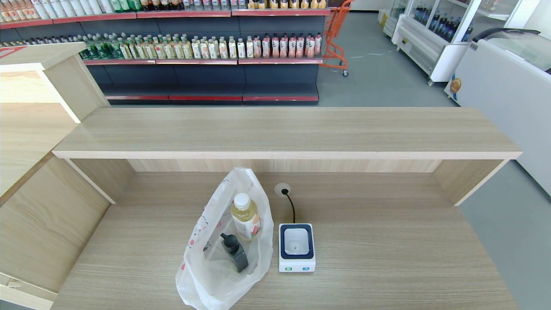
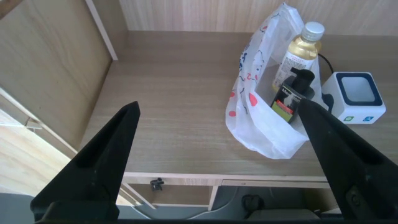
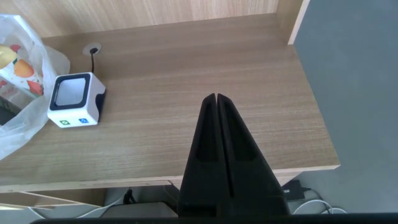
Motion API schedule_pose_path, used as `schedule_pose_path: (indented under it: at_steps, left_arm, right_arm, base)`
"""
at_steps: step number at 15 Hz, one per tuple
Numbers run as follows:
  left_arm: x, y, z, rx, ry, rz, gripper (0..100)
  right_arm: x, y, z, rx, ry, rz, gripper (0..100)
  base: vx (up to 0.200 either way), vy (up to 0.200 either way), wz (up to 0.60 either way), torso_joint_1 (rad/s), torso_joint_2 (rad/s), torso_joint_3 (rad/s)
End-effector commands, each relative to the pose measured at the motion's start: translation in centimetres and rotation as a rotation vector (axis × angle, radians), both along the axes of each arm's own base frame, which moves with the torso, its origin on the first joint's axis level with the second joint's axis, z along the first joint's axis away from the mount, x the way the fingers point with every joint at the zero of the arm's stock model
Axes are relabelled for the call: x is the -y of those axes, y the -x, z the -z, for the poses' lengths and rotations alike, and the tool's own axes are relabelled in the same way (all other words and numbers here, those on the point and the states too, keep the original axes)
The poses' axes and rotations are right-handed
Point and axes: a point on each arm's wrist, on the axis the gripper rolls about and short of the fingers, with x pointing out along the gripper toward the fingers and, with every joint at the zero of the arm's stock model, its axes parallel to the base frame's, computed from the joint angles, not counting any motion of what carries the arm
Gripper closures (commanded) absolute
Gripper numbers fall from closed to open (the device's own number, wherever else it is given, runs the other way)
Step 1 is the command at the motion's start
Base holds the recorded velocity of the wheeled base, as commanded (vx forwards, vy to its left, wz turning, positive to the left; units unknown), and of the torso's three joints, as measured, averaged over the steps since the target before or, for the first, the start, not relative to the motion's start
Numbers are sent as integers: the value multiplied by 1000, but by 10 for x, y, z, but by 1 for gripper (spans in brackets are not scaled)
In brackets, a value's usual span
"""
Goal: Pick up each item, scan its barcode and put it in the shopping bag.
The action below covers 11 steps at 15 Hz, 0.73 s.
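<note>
A white plastic shopping bag [image 1: 224, 258] stands on the wooden counter [image 1: 387, 241], holding a yellow drink bottle with a white cap [image 1: 244, 217] and a dark pump bottle [image 1: 234, 252]. Just to its right sits the white barcode scanner [image 1: 296, 247], its black cable running to a grommet hole behind. In the left wrist view the same bag [image 2: 261, 118], the drink bottle [image 2: 298, 50], the dark bottle [image 2: 293, 93] and the scanner [image 2: 354, 96] appear beyond my left gripper [image 2: 217, 121], open, held back over the counter's near edge. My right gripper [image 3: 216, 98] is shut and empty, right of the scanner [image 3: 74, 99].
A raised wooden ledge [image 1: 284, 131] runs along the back of the counter, with side panels at left and right. Beyond it stand store shelves of bottles [image 1: 202, 47], an orange trolley [image 1: 338, 34] and chest freezers [image 1: 503, 73]. The counter drops off at its right edge [image 3: 317, 124].
</note>
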Motion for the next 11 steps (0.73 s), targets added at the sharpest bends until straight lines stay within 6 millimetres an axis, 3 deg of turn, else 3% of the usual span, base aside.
schedule_pose_path:
  at_steps: [1, 11]
  left_arm:
    - [0, 0, 0, 1, 0, 0, 0]
    - [0, 0, 0, 1, 0, 0, 0]
  right_arm:
    - [0, 0, 0, -2, 0, 0, 100]
    - [0, 0, 0, -2, -3, 0, 100]
  base:
    - [0, 0, 0, 0, 0, 0]
    - [0, 0, 0, 0, 0, 0]
